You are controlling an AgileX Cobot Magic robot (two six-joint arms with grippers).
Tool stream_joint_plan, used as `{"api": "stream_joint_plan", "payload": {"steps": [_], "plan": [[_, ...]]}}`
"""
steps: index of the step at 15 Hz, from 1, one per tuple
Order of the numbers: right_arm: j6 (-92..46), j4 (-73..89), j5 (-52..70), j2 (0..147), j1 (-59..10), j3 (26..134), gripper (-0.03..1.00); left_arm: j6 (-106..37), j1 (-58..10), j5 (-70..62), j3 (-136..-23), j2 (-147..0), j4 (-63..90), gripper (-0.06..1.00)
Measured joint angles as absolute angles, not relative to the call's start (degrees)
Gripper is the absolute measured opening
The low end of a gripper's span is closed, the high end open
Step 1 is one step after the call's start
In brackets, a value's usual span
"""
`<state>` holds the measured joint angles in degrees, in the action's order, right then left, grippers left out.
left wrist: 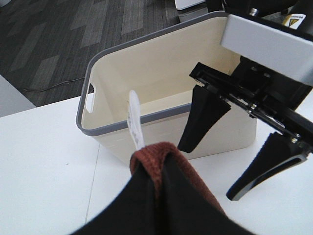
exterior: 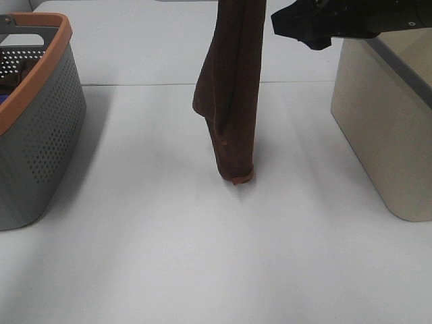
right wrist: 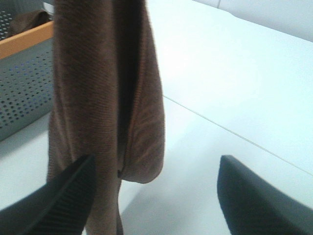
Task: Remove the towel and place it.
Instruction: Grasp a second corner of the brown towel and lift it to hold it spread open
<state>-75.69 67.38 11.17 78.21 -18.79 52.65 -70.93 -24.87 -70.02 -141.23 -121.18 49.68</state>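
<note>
The dark brown towel (exterior: 233, 88) hangs straight down over the middle of the white table, its lower end at or just above the surface. My left gripper (left wrist: 161, 196) is shut on the towel's top fold (left wrist: 156, 156), beside the white tag (left wrist: 133, 117); it is above the top edge of the exterior view. My right gripper (left wrist: 230, 147) is open and empty, level with the towel's upper part and just to its right (exterior: 300, 23). In the right wrist view the towel (right wrist: 93, 88) hangs by one open finger (right wrist: 63, 196), not gripped.
A grey perforated basket with an orange rim (exterior: 40, 135) stands at the left edge, with dark cloth inside (right wrist: 29, 19). A beige bin with a grey rim (exterior: 385, 121) stands at the right, and its inside wall (left wrist: 146, 73) shows no contents. White table (exterior: 202, 270).
</note>
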Motion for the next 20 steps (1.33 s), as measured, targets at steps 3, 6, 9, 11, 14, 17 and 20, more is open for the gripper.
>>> {"api": "stream_joint_plan", "payload": {"steps": [3, 6, 9, 11, 14, 17, 20], "plan": [[-73.0, 62.4, 9.6, 79.0, -18.8, 52.7, 0.67, -70.8, -24.9, -70.1, -141.2, -121.1, 52.7, 0.0], [-72.9, 61.5, 8.5, 81.5, -18.8, 52.7, 0.67, -70.8, -24.9, -70.1, -141.2, -120.4, 53.6, 0.0], [-72.9, 62.2, 11.0, 81.7, -18.8, 52.7, 0.67, -71.0, -24.9, -70.1, -141.2, -120.1, 56.3, 0.0], [-72.9, 63.9, 14.1, 81.7, -18.8, 52.7, 0.67, -71.7, -24.9, -70.1, -141.2, -120.1, 58.5, 0.0], [-75.6, 68.9, 14.8, 81.7, -18.8, 52.7, 0.66, -71.8, -24.9, -70.1, -141.2, -120.1, 63.7, 0.0], [-80.3, 73.6, 16.1, 81.8, -18.8, 52.7, 0.61, -71.8, -24.9, -70.1, -141.2, -120.1, 64.7, 0.0], [-81.8, 75.1, 16.1, 81.9, -18.8, 52.7, 0.43, -71.8, -24.9, -70.1, -141.2, -120.1, 64.9, 0.0]]}}
